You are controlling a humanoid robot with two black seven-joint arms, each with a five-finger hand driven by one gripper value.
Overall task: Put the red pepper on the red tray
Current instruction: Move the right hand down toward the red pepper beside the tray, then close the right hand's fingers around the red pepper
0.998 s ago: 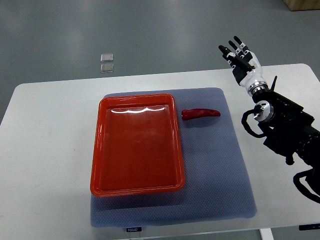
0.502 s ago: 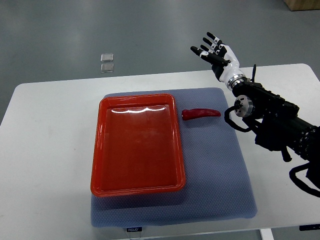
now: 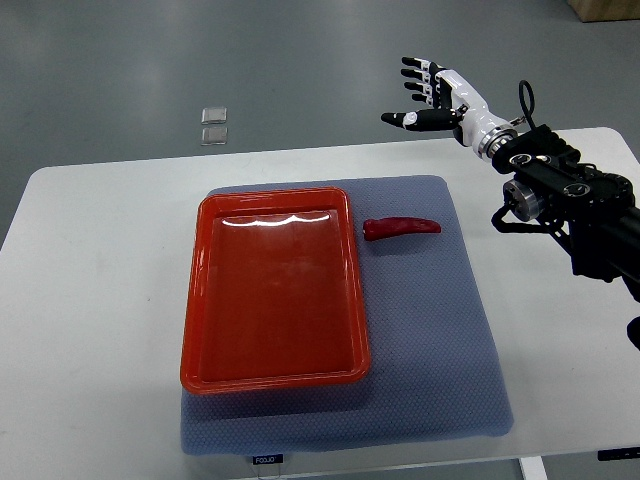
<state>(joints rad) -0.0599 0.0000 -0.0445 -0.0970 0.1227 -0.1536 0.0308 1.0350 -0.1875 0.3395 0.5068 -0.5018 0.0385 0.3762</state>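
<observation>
Nearest the camera, the front edge of a white bench (image 3: 90, 400) carries a blue-grey mat (image 3: 430, 350) with a fine dotted weave; a small label sits on the mat's near edge, its print too small to read. On the left half of the mat lies the red tray (image 3: 275, 375), a glossy rectangle with rounded corners and a raised rim, its long side running away from the camera, and nothing lying in it. Just beside the tray's far right corner, apart from the rim and resting on the mat, lies the red pepper (image 3: 401, 228), stretched crosswise with its thicker end toward the tray and its thin tip pointing right. Farther back and to the right, the black right arm (image 3: 575, 205) comes in from the picture's right edge over the bench, with loops of cable at the wrist. At its end the right hand (image 3: 437, 95) is raised beyond the far edge of the bench, well apart from the pepper, its white-and-black fingers (image 3: 418, 80) spread and pointing left, the thumb stretched out below them, holding nothing. Beyond the bench is a grey floor (image 3: 300, 60), where two small clear squares (image 3: 213, 125) lie one behind the other, off to the left.
</observation>
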